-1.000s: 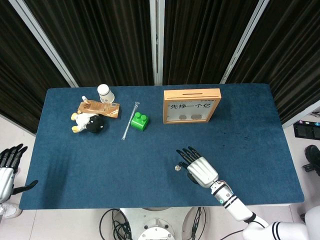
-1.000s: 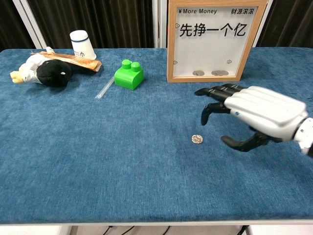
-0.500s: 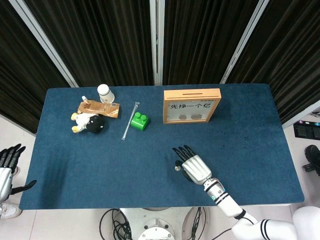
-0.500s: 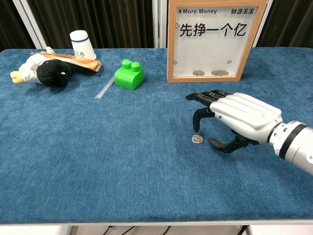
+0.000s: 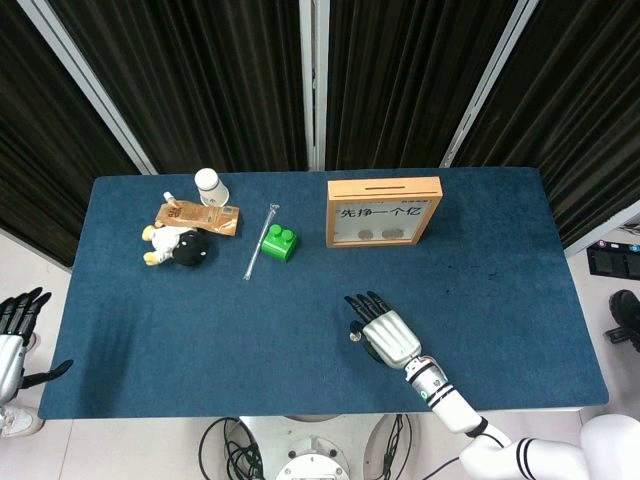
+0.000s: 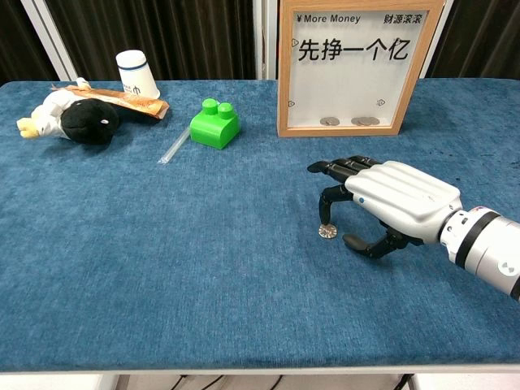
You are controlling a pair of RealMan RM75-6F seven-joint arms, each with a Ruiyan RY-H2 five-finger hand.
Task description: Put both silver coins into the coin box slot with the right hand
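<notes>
A single silver coin (image 6: 327, 231) lies flat on the blue cloth near the table's front, also seen as a small disc (image 5: 353, 336) in the head view. My right hand (image 6: 388, 201) (image 5: 383, 331) hovers just right of it, palm down, fingers apart and curled downward, one fingertip (image 6: 324, 218) close above the coin; I cannot tell if it touches. The wooden coin box (image 5: 383, 211) (image 6: 359, 65) stands upright at the back, with its slot on top and a few coins behind its clear front. My left hand (image 5: 12, 335) hangs off the table's left edge, fingers spread, holding nothing.
A green brick (image 6: 214, 123) and a clear straw (image 6: 173, 145) lie left of the box. Further left are a black-and-white plush toy (image 6: 69, 116), a brown packet (image 6: 119, 98) and a white cup (image 6: 136, 73).
My right hand has slid left and lowered toward the coin, its fingertips now curling down right beside it. The coin has not moved.
</notes>
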